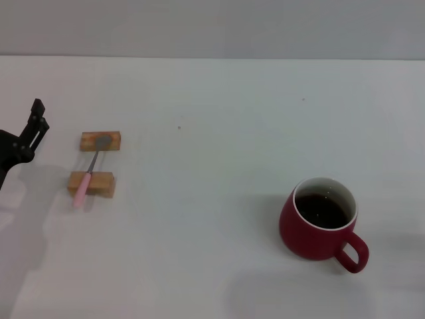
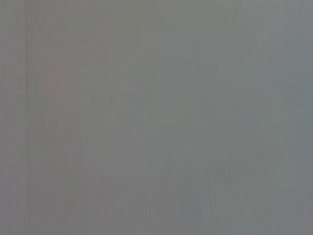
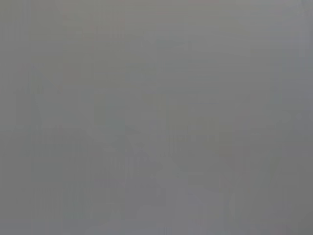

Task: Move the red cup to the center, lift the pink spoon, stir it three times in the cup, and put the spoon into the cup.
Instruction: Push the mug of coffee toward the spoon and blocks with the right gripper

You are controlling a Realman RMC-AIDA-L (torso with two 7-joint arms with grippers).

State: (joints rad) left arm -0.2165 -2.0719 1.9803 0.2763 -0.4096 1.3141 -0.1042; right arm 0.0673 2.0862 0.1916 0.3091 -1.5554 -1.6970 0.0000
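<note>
The left gripper (image 1: 34,119) hovers at the table's (image 1: 212,100) left edge, holding nothing; its finger spacing is unclear. Just beside it, the pink spoon (image 1: 89,173) bridges 2 wooden blocks (image 1: 100,141). The red cup (image 1: 322,219) stands far off right.

Left gripper (image 1: 33,123) cut off by left edge of head view, fingers' state not readable. Both wrist views plain grey blur, nothing recognisable. Right gripper out of every view; far end of pink spoon (image 1: 89,174) too small to make out.
</note>
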